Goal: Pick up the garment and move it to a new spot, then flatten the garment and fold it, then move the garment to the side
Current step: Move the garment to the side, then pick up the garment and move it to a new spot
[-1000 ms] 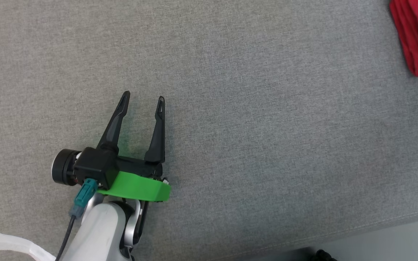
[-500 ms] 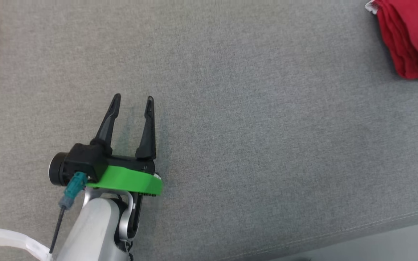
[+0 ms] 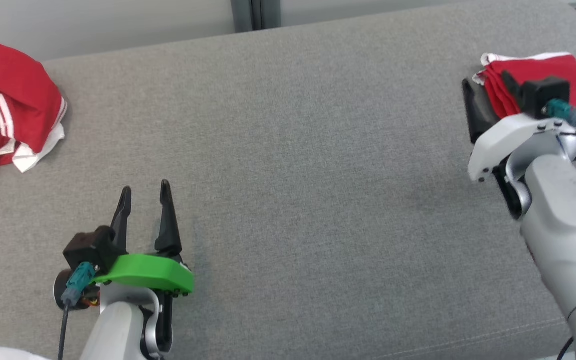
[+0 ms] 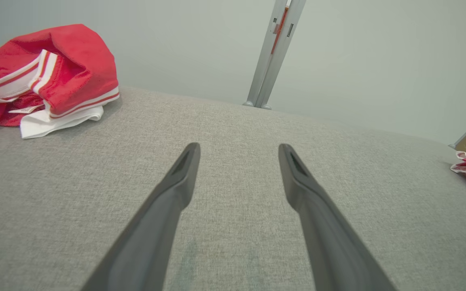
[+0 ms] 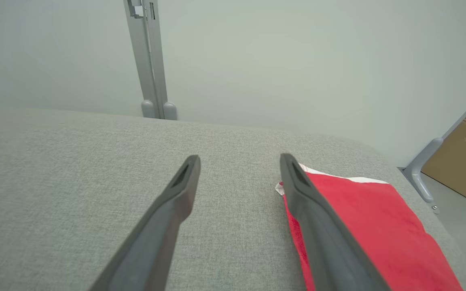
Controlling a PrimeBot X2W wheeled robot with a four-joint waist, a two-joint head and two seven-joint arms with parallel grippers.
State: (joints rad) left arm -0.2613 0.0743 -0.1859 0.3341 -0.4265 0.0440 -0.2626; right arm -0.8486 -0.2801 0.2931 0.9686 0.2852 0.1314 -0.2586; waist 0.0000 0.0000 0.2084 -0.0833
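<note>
Two red garments on the grey cushion point(image 3: 318, 175): folded garment point(image 3: 568, 67) far right, crumpled garment point(image 3: 10, 107) far left. Both claws released, nothing held. The left gripper point(image 3: 145, 189) is over bare fabric, and the right gripper point(image 5: 240, 161) has one finger just beside the folded garment. Cloth looks soft, light, floppy; I'd pinch the crumpled garment at its white-striped hem. Cushion's back edge is close behind it, but the middle's wide open for spreading.

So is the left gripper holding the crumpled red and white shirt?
No, the left gripper sits open, apart from the crumpled red-and-white garment.
</note>
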